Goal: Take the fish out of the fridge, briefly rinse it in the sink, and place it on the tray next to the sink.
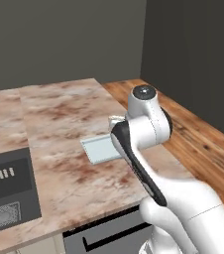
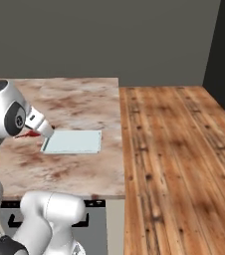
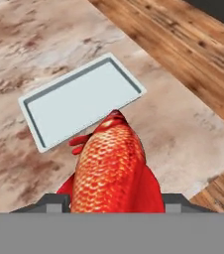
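Observation:
My gripper [image 3: 115, 202] is shut on the fish [image 3: 113, 166], a red-orange scaly body that sticks out forward between the two fingertips [image 3: 52, 201]. The fish [image 2: 28, 133] hangs above the marbled stone, just off the left end of the tray [image 2: 74, 142]. The tray [image 3: 79, 96] is pale blue-grey with a thin raised rim, lies flat and holds nothing. In the hand view the fish's front end overlaps the tray's near edge. In the left base view my own arm covers part of the tray [image 1: 100, 150], and the dark sink [image 1: 7, 186] with its square drain grate lies at the lower left.
A wooden floor lies below the stone counter [image 1: 59, 124] on the right. Dark walls stand behind both. The counter's front edge and a grey drawer front with a dark handle [image 1: 109, 237] lie below my arm.

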